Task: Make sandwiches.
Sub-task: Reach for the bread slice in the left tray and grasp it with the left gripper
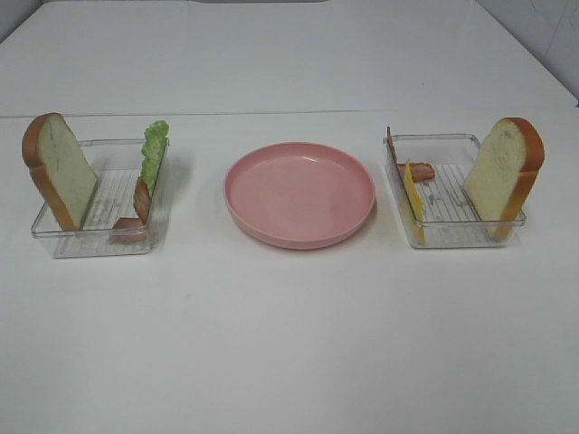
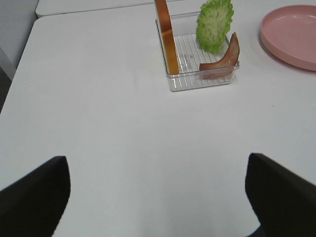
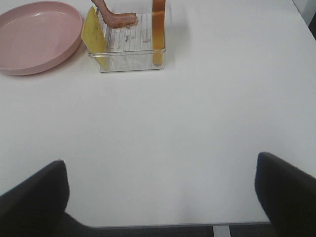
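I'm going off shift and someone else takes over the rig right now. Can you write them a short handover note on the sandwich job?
Left gripper: open, holding nothing, short of the left tray.
Right gripper: open, holding nothing, short of the right tray.
Left tray: left bread slice standing on edge, lettuce, left bacon.
Right tray: right bread slice standing on edge, cheese, right bacon.
Pink plate: between the trays, nothing on it.
Done: nothing stacked.
Left: the whole build, starting with a first piece onto the plate.
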You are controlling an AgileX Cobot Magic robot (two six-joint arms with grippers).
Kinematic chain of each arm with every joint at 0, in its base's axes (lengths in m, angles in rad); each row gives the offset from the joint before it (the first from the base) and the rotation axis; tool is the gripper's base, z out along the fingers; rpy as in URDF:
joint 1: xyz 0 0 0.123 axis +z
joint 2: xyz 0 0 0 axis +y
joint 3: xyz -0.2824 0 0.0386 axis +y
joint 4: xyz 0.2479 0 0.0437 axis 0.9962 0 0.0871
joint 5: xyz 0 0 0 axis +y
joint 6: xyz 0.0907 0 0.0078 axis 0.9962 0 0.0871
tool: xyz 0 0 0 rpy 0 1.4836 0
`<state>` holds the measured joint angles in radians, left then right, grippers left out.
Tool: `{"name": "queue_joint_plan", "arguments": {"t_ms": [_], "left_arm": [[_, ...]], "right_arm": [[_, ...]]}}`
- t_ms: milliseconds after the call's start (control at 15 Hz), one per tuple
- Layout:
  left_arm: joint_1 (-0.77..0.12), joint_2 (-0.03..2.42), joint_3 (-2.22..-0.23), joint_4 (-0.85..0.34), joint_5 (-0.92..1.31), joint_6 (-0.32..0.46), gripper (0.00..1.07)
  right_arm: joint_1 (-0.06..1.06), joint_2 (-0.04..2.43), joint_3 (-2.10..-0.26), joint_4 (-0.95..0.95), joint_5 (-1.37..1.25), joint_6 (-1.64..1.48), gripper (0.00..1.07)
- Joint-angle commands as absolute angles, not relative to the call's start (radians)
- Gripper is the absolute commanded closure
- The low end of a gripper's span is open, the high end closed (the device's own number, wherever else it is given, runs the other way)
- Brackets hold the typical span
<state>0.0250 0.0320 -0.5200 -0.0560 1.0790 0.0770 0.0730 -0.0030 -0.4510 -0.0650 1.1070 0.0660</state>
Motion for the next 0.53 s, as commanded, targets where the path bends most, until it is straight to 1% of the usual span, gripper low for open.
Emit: {"name": "queue_joint_plan", "arguments": {"t_ms": [67,200,267,333,400,533], "left_arm": [[0.026,0.065,-0.524,-0.059,1.069,0.071,0.18],[0.026,0.159,-0.558,-0.053,1.026,0.070,0.18],[0.026,0.239,-0.578,-0.047,1.000,0.057,0.18],[0.026,0.363,-0.608,-0.044,0.944,0.012,0.18],[0.026,0.401,-0.621,-0.044,0.936,0.000,0.18],[0.026,0.651,-0.736,-0.043,0.933,-0.030,0.18]], "right_arm": [[0.068,-0.035,-0.450,-0.062,1.098,0.059,0.09],[0.068,-0.035,-0.450,-0.062,1.098,0.059,0.09],[0.068,-0.035,-0.450,-0.062,1.098,0.059,0.09],[0.068,-0.035,-0.450,-0.062,1.098,0.059,0.09],[0.068,-0.035,-0.450,-0.062,1.098,0.059,0.09],[0.068,-0.035,-0.450,-0.062,1.098,0.059,0.09]]}}
